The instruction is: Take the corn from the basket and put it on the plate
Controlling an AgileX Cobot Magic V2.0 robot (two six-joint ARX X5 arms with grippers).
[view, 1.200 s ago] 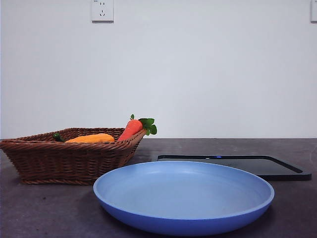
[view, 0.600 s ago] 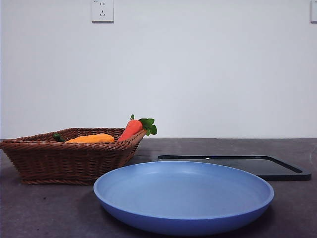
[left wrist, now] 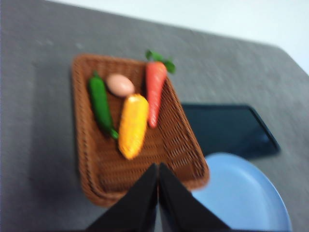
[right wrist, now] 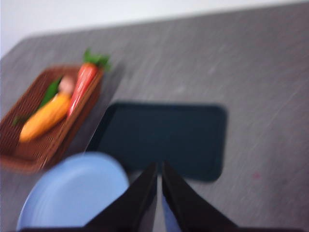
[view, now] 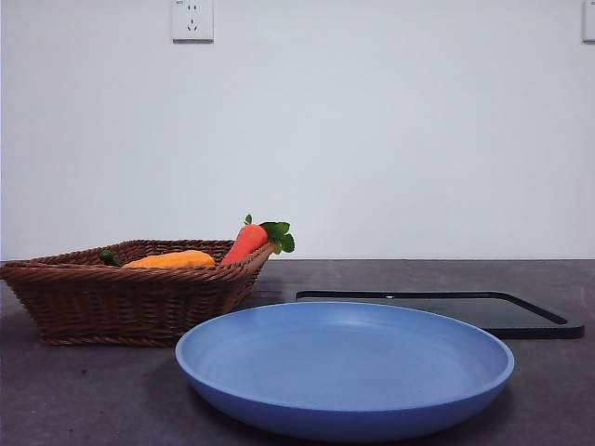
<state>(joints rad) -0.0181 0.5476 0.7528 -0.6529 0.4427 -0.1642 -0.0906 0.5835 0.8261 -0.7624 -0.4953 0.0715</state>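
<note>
The corn (left wrist: 133,125) lies in the brown wicker basket (left wrist: 178,154), between a green pepper (left wrist: 100,105) and a carrot (left wrist: 155,92), with a small pinkish egg-like item (left wrist: 120,85) at its tip. Both grippers hang high above the grey table (view: 84,400), the left gripper (left wrist: 158,169) short of the basket, the right gripper (right wrist: 159,166) short of the black tray (right wrist: 164,137), jaws pressed together and empty. The light-blue plate (view: 344,367) sits bare just beside the basket.

Low level front view, wrist views high above basket (left wrist: 96,159)
</note>
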